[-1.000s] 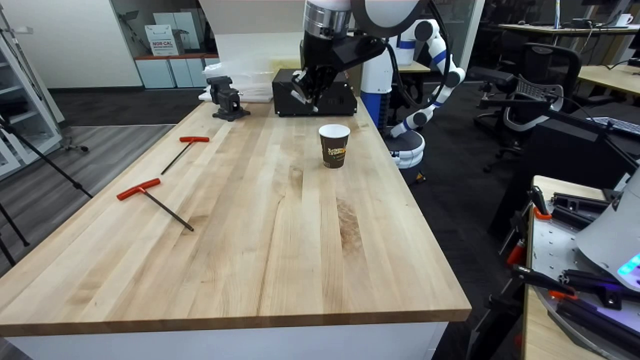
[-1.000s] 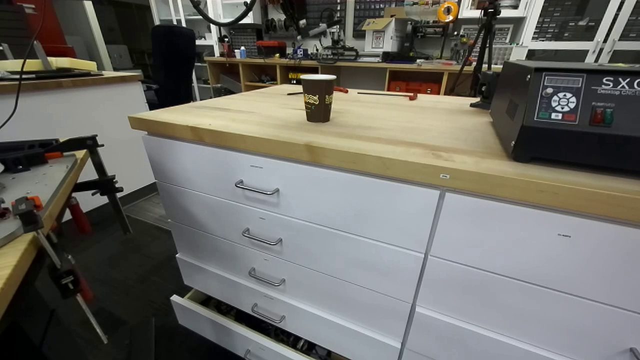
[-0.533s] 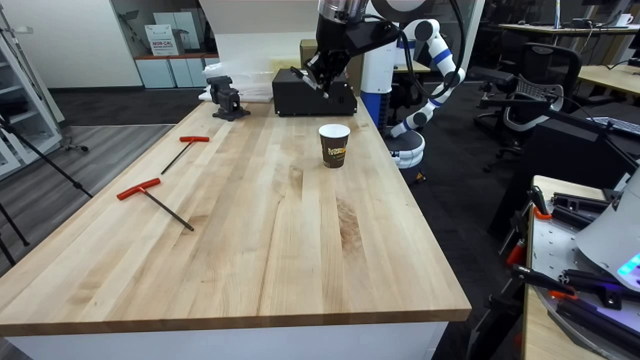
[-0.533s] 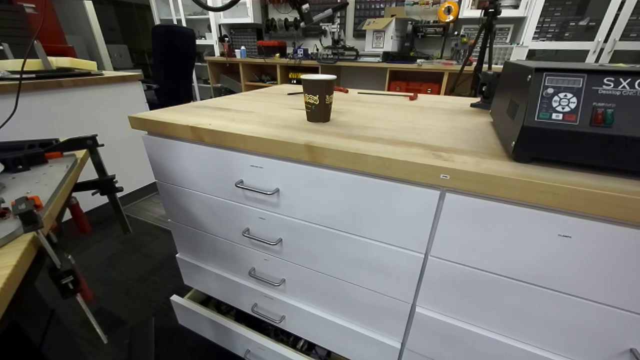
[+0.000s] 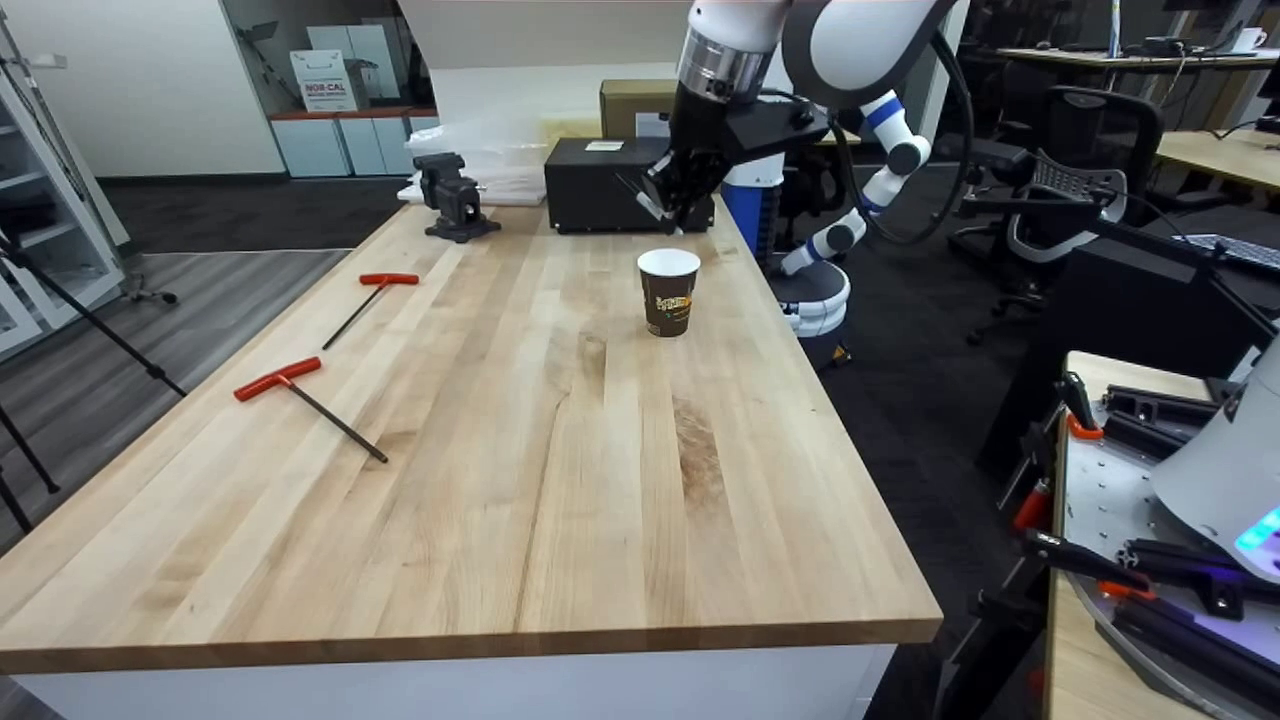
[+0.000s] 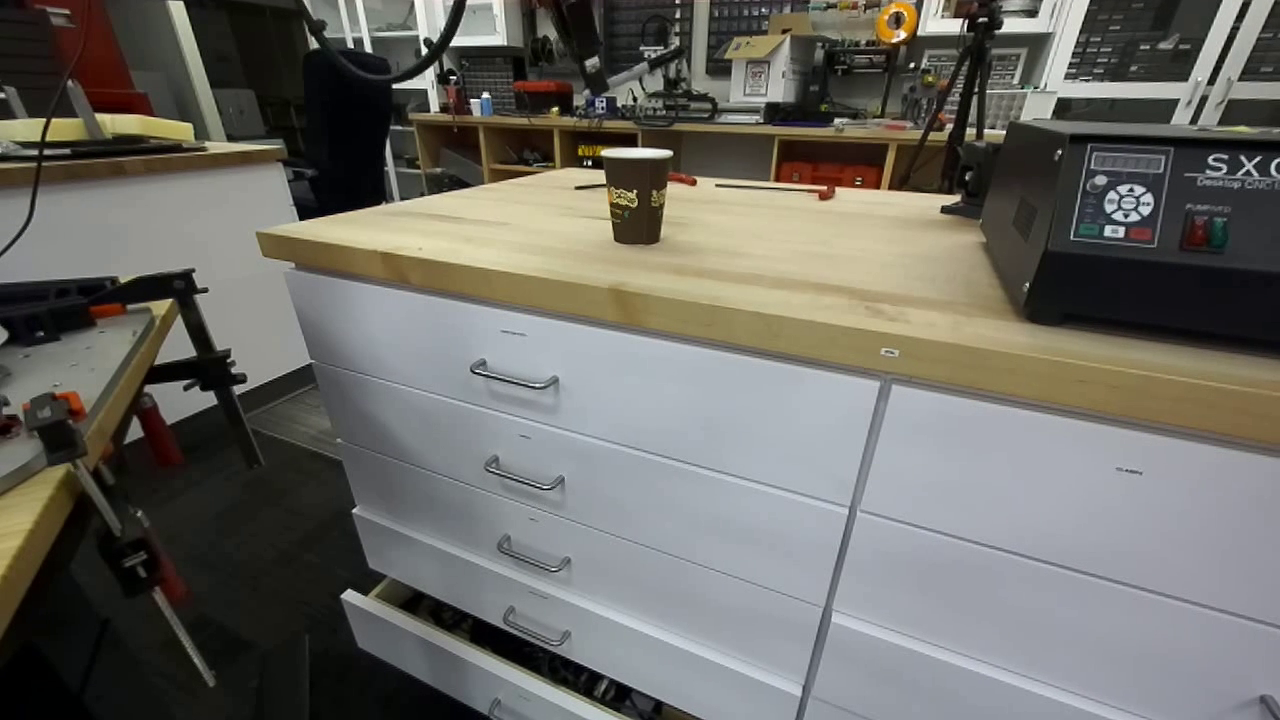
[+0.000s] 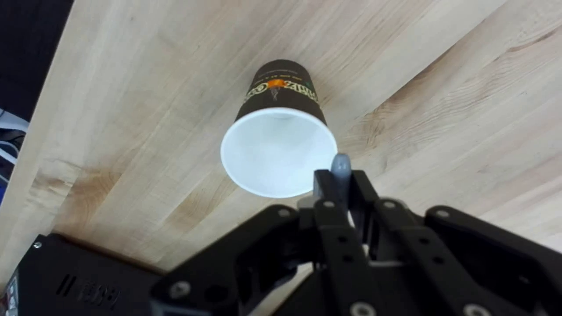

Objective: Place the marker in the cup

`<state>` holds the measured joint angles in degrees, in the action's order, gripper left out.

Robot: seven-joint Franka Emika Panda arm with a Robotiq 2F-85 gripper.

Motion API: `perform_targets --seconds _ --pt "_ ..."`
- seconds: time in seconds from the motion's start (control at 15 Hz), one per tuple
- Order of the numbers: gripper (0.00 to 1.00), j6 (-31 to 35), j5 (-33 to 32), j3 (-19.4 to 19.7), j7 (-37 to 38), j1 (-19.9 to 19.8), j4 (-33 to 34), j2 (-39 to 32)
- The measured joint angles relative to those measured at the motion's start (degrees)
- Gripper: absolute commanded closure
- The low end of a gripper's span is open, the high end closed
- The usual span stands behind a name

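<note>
In an exterior view, red-handled tools (image 5: 284,378) are lying on the wooden table (image 5: 480,540) left of the cup (image 5: 668,298); near its rim the gripper (image 7: 341,180) is pinching the marker (image 7: 341,164); right of the cup we're seeing an office chair (image 5: 1092,135).

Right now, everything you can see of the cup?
Paper-looking cup, dark brown with pale yellow lettering and an orange mark, white rim and interior. It stands upright and lidless on the wooden tabletop, the only thing visibly touching it. Nothing shows inside. The gripper, apart from it, covers a bit of the rim in the wrist view.
</note>
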<state>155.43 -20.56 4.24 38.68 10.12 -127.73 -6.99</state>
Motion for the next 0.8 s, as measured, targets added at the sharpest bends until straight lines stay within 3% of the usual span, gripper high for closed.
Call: perform_targets --seconds 0.27,0.53,0.8 --pt "0.95 10.1 -0.4 0.1 3.1 0.0 -3.7 -0.1" --pt "0.95 12.9 -2.7 1.0 5.2 0.1 -4.7 -0.3" --pt "0.95 14.6 -9.9 3.5 10.2 0.4 -4.7 -0.7"
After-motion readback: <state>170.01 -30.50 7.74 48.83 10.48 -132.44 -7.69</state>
